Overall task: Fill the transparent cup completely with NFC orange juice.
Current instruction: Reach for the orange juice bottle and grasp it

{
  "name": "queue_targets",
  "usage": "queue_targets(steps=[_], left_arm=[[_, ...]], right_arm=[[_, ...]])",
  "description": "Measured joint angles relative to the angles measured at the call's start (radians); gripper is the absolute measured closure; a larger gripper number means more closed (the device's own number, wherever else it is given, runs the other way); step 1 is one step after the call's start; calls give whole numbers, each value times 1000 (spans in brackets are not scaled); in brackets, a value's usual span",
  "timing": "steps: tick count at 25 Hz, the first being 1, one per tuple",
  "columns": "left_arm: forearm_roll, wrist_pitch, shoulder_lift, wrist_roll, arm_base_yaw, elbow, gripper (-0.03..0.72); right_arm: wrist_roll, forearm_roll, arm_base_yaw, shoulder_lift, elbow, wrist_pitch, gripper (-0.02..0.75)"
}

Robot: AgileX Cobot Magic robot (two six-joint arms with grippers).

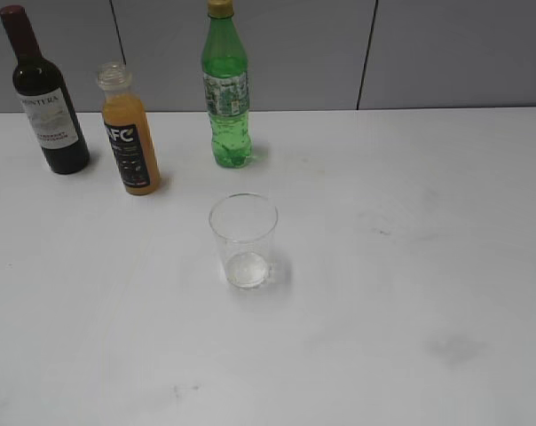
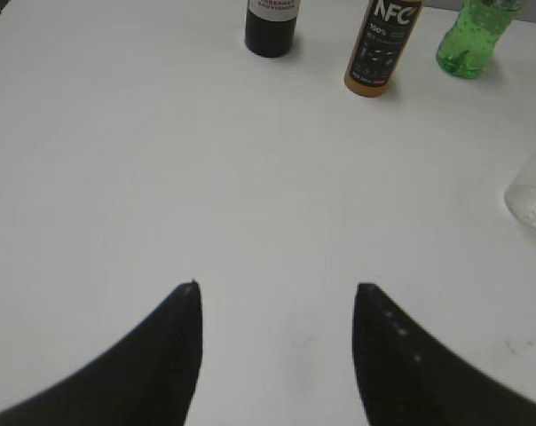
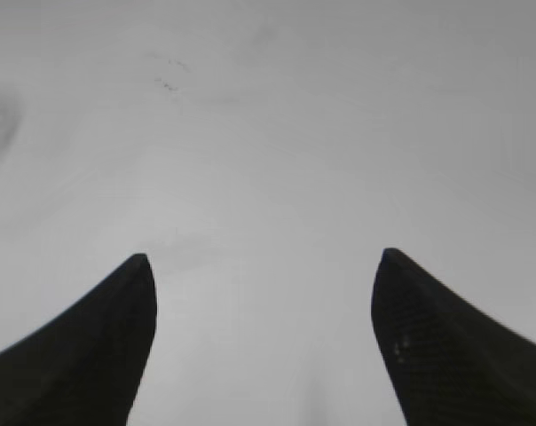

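My left fingers (image 2: 277, 355) and right fingers (image 3: 264, 342) gape, empty. The transparent cup (image 1: 243, 240) stands upright mid-surface (image 1: 410, 284) — mouth up. Behind-left, the NFC orange juice (image 1: 131, 133) stands upright — label reads "NFC".

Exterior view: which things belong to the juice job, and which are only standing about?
For the job:
transparent cup, empty
NFC orange juice bottle, cap on

Standing about:
wine bottle
green soda bottle
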State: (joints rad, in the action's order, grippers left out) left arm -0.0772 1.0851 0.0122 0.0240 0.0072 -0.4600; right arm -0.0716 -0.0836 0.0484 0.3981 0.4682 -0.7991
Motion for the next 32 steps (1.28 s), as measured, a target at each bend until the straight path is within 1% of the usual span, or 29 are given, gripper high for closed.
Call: queue_targets(steps=[8, 14, 24, 32], left_arm=[[0, 0, 0, 0, 0, 0, 267], [0, 0, 0, 0, 0, 0, 267], [0, 0, 0, 0, 0, 0, 267], [0, 0, 0, 0, 0, 0, 267]], right_arm=[[0, 4, 0, -235, -21, -43, 150], [0, 5, 0, -362, -22, -78, 150], [0, 0, 0, -403, -33, -109, 150], [4, -18, 70, -403, -51, -132, 150]])
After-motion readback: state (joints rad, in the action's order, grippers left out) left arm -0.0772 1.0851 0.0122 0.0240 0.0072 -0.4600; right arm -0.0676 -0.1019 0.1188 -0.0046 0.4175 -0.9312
